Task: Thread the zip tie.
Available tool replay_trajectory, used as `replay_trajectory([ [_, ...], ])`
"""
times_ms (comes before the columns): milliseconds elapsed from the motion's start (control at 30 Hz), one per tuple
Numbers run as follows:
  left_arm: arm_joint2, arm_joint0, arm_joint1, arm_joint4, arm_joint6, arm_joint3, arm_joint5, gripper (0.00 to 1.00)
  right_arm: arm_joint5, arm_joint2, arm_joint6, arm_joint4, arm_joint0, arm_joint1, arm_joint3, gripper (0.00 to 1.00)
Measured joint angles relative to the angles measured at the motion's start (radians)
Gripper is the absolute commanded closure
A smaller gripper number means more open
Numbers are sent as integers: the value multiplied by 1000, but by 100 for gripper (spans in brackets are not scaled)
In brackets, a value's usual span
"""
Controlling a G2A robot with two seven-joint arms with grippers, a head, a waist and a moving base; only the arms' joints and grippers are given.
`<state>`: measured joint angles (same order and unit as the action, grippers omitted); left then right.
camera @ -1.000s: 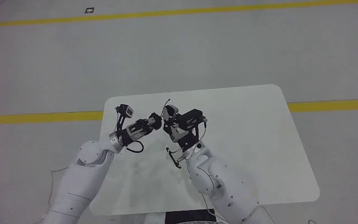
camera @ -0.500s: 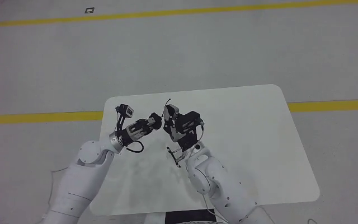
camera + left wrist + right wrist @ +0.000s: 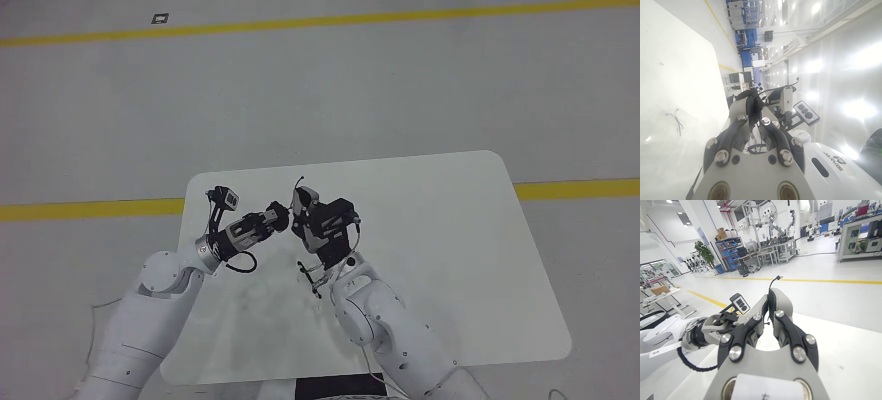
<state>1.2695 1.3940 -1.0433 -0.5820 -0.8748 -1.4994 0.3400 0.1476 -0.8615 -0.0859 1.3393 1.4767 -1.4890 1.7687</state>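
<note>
Black and thin, the zip tie [image 3: 770,284] is pinched between the closed fingers of the right gripper [image 3: 769,298]. One end curves up past the fingertips and finishes in a small square head. A short length also hangs below the pads, inside the gripper's frame. From above the tie is only a faint dark line rising from the point where the two grippers meet over the white table [image 3: 450,250].

The left gripper [image 3: 751,96] has its fingers pressed together, tip to tip with the right gripper [image 3: 301,214]. Its dark pads and some crumpled black material at the tips hide whatever lies between them. Whether it holds part of the tie cannot be made out. A thin dark line runs back from between those fingers, but it is too fine to identify.

In the right wrist view the right gripper's own fingers cover the left gripper's tips.

Other black ties [image 3: 312,280] lie flat on the table near the right arm. They seem to sit in or under something clear, and their number is hard to tell.
</note>
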Motion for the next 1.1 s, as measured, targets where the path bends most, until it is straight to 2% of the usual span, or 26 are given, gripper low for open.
replay_trajectory([
  [1100,0,0,0,0,0,0,0,100,-15,-14,6,21,5,-4,-9,100],
])
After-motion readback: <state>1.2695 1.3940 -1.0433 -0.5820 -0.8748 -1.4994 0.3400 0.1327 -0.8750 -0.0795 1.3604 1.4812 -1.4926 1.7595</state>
